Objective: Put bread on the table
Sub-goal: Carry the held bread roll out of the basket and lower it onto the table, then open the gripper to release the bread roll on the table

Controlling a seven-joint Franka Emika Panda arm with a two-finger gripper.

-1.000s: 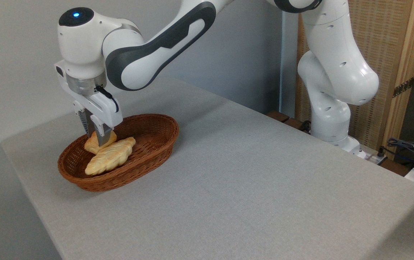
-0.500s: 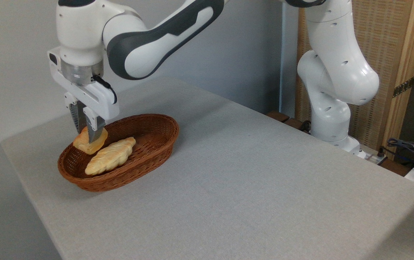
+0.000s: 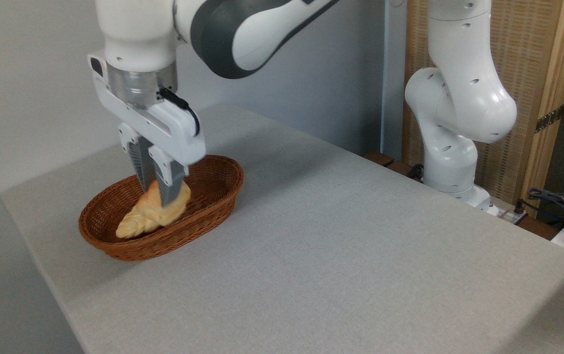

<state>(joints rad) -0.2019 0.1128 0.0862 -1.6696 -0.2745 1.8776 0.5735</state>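
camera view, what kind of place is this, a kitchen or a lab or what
Most likely a robotics lab or test room, not a kitchen. A robot arm is mounted beside a bare grey table, loose cables lie at the right edge, and the only food is bread in a wicker basket.

You have a single fixed view, set above and off one corner of the tabletop [image 3: 341,255] and angled down across it toward the back wall. It stands at middle range: the wicker basket [image 3: 213,189] lies at left, the arm's base [image 3: 451,162] stands at the far right edge, and a woven screen [image 3: 518,73] rises behind. The arm's upper links run out of frame at the top.
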